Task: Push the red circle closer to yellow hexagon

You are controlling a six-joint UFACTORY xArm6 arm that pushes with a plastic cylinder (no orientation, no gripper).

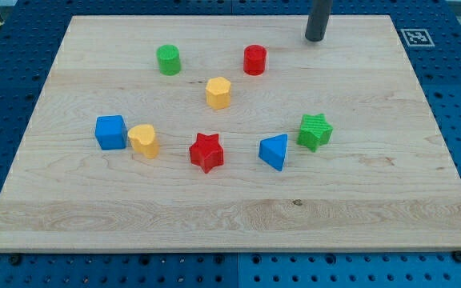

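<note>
The red circle point(254, 60) stands near the view's top, a little right of centre. The yellow hexagon point(218, 93) sits just below and to the left of it, a short gap apart. My tip point(315, 38) rests on the board at the view's top, to the right of the red circle and slightly above it, not touching any block.
A green circle point(168, 60) is at upper left. A blue cube point(111, 132) and a yellow heart-like block point(144, 140) sit at left. A red star point(206, 152), blue triangle point(274, 152) and green star point(315, 131) lie lower down. The wooden board point(374, 216) ends on a blue pegboard.
</note>
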